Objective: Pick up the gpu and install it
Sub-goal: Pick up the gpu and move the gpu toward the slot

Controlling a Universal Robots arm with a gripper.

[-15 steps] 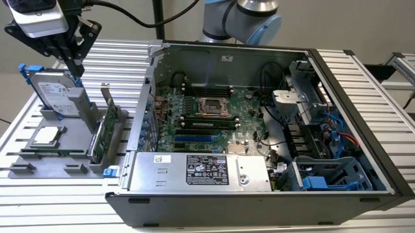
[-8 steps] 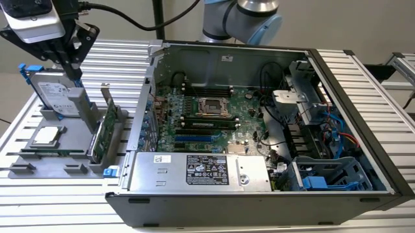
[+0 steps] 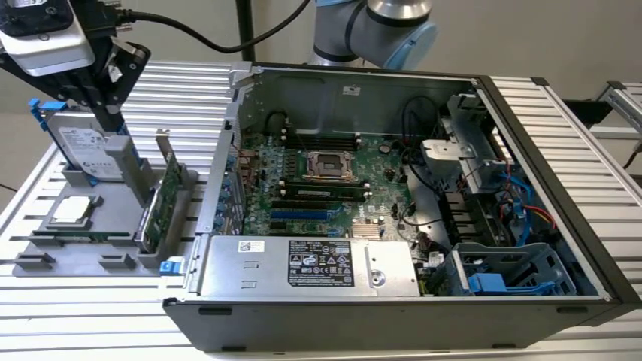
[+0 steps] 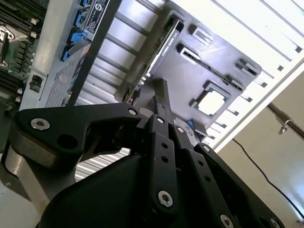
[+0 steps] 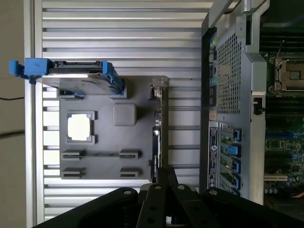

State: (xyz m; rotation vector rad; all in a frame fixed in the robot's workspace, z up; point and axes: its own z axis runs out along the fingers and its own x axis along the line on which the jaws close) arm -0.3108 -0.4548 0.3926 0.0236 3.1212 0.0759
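Note:
The gpu (image 3: 161, 197) stands on its long edge in a slot of the grey holder (image 3: 113, 229), green board and silver bracket up, at the exterior view's left. Both wrist views show it edge-on, as a thin card (image 5: 157, 128) (image 4: 162, 45). My gripper (image 3: 108, 122) hangs well above the holder, with its black fingers pressed together, shut on nothing. In both wrist views the gripper (image 5: 164, 172) (image 4: 160, 88) appears close beside the gpu. It does not touch the card.
An open computer case (image 3: 546, 143) lies at the exterior view's right, its green motherboard (image 3: 321, 188) exposed. The holder also carries a silver hard drive (image 3: 89, 150) with blue rails and a small square processor chip (image 3: 72, 210). A ribbed aluminium table (image 3: 60, 323) lies underneath.

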